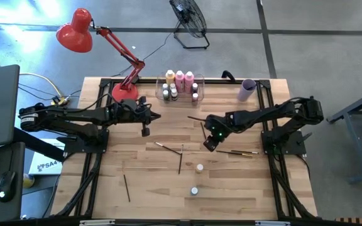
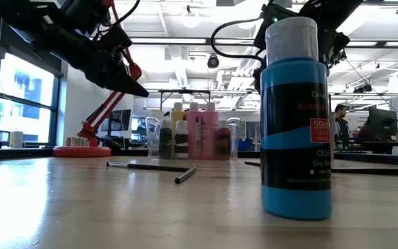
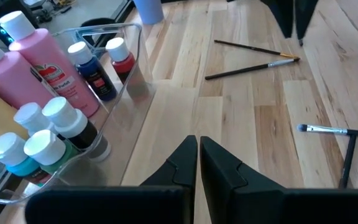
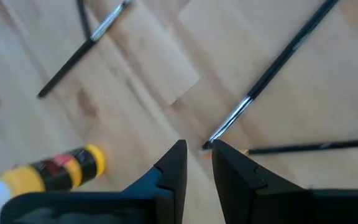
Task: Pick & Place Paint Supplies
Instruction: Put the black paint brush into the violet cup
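While most bottles [image 1: 180, 80] already sit in the clear bin [image 1: 163, 95], brushes are left.
Right tool [image 4: 194, 152], slightly open and empty, hovers over a brush [image 4: 272, 71] on the bench [image 1: 244, 188]; two small bottles [image 1: 199, 168] remain; left tool [image 3: 197, 163] idles shut beside the bin.

A: Table [image 1: 231, 188] — pale wood planks, smooth, slight sheen. Bin [image 3: 126, 56] — clear glossy plastic.
B: Brushes [image 4: 272, 68] — matt dark handles, bright metal ferrules. Blue bottle [image 2: 296, 138] — glossy plastic, white cap.
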`<state>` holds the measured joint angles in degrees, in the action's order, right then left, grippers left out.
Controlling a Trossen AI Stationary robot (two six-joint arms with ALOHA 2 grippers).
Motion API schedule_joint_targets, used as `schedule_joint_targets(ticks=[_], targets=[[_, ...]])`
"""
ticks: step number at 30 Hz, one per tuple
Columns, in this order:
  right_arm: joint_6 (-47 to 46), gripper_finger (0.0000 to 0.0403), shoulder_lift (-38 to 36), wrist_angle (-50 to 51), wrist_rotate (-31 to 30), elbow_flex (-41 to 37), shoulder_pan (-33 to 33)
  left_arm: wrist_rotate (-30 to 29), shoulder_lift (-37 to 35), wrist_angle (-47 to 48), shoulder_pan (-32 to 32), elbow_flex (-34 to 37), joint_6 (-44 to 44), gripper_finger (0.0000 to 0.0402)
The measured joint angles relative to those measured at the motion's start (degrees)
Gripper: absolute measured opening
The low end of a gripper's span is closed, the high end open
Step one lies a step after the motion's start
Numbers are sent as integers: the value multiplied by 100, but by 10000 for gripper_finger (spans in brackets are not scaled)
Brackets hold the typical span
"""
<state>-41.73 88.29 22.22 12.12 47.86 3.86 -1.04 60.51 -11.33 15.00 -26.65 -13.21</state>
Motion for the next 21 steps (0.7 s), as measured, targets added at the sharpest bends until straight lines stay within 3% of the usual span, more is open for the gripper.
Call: schedule_joint_targets(ticks=[7, 16, 21], targets=[[379, 67, 0, -199, -293, 0, 0, 0, 2, 42, 0, 0, 2, 17], [-183, 67, 0, -204, -442, 0, -11, -2, 2, 44, 0, 0, 6, 17], [-199, 89, 0, -100, -427, 0, -28, -2, 2, 42, 0, 0, 28, 17]])
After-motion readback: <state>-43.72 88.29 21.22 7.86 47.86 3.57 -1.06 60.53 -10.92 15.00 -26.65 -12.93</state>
